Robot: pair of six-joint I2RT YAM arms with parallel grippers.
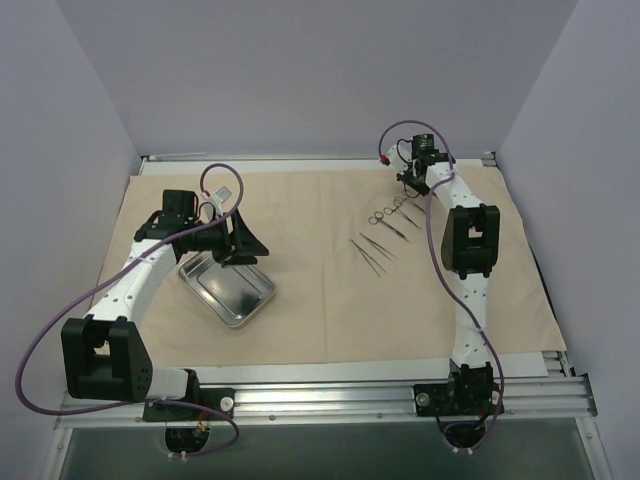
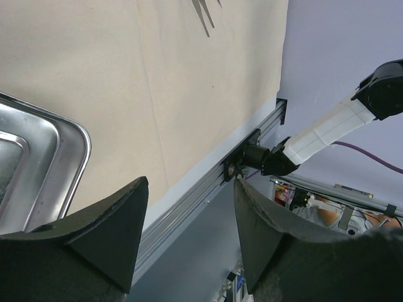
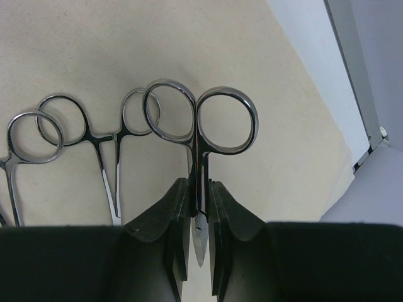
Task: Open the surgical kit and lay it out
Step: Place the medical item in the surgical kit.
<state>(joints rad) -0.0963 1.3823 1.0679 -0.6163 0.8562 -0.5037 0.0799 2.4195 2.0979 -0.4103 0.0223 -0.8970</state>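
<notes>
The beige cloth wrap [image 1: 330, 300] lies spread flat over the table. The steel tray [image 1: 262, 300] sits on it at the left, empty; its rim also shows in the left wrist view [image 2: 69, 151]. My left gripper [image 1: 245, 240] hovers over the tray's far corner, open and empty [image 2: 189, 182]. Two tweezers [image 1: 372, 252] and ring-handled forceps [image 1: 390, 215] lie in a row right of centre. My right gripper [image 1: 408, 180] is at the far right end of that row, shut [image 3: 198, 189] on a pair of scissors [image 3: 201, 119] at the shank, rings pointing away.
Two ring-handled forceps [image 3: 82, 126] lie on the cloth just left of the held scissors, one ring overlapping in view. The cloth's edge and the metal frame rail [image 3: 352, 75] run to the right. The front rail [image 2: 208, 182] borders the cloth's near edge.
</notes>
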